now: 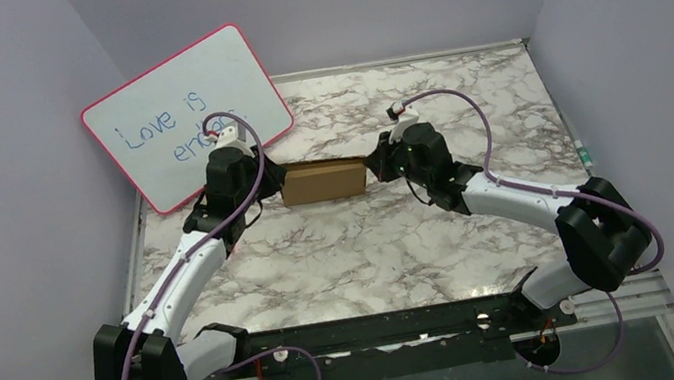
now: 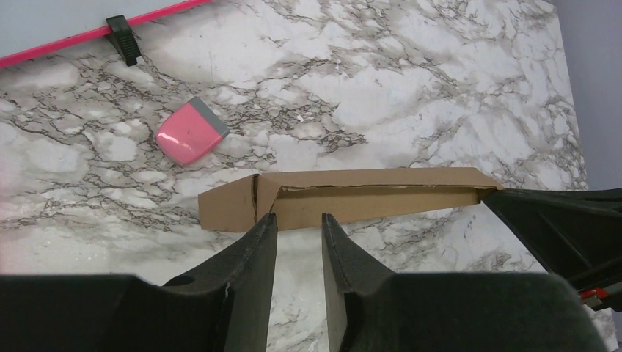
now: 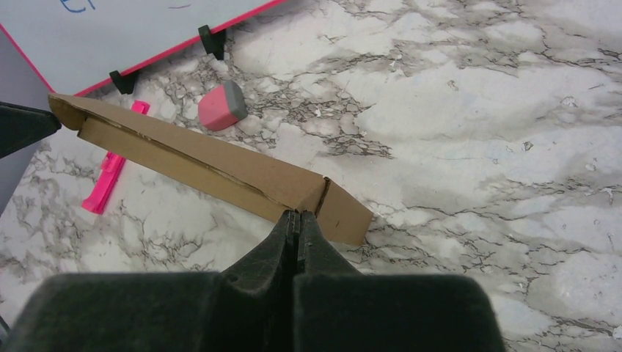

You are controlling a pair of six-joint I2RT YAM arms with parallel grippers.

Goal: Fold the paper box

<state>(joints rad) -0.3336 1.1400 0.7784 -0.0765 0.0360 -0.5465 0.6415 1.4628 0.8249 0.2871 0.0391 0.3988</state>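
Observation:
The paper box (image 1: 322,180) is a brown cardboard piece folded into a long low shape, lying on the marble table between my two grippers. My left gripper (image 2: 298,218) is open with a narrow gap. Its tips sit right at the near wall of the box (image 2: 352,198), and the cardboard shows between them, with table below it. My right gripper (image 3: 298,214) is shut, its tips pressed against the other end of the box (image 3: 213,165), beside a creased end flap. Its dark fingers (image 2: 543,220) show in the left wrist view, touching the box's far end.
A pink-framed whiteboard (image 1: 186,117) with blue writing leans at the back left on black clip feet (image 3: 211,40). A pink and grey eraser (image 2: 191,132) lies just behind the box. A pink marker (image 3: 110,180) lies near the whiteboard. Lavender walls enclose the table.

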